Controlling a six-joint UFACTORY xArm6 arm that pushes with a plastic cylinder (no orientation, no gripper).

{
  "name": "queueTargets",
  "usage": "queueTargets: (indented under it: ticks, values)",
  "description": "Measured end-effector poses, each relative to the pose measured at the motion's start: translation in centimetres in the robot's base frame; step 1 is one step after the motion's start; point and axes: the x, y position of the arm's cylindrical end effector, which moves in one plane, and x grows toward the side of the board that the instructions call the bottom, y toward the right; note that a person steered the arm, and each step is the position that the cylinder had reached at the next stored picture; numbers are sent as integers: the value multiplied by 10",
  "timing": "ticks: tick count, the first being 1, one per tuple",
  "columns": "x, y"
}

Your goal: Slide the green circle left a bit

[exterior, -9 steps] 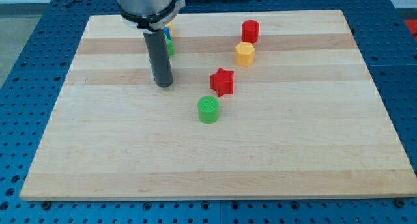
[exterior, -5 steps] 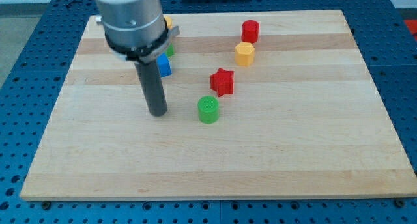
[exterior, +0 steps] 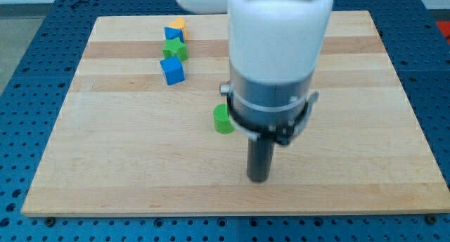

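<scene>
The green circle (exterior: 222, 119) sits near the middle of the wooden board (exterior: 105, 150), partly hidden behind the arm. My tip (exterior: 259, 177) rests on the board below and to the right of the green circle, a short gap away, not touching it. The arm's white and grey body covers the board's upper right middle, hiding the red star, the yellow block and the red cylinder.
At the upper left stand a blue cube (exterior: 172, 70), a green block (exterior: 174, 50), a second blue block (exterior: 173, 34) and a yellow block (exterior: 178, 22), in a line running up. The board lies on a blue perforated table (exterior: 28, 73).
My tip has swung from the left of the green circle down and across to its lower right. The arm now hides the red and yellow blocks. The green circle has not moved.
</scene>
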Motion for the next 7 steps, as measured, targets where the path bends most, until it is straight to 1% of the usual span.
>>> queueTargets:
  ticks: [1, 2, 3, 4, 5, 7]
  values:
    - [-20, 0]
    - [-63, -3]
    - [-65, -3]
    - [-86, -10]
    - [-93, -34]
    - [-89, -68]
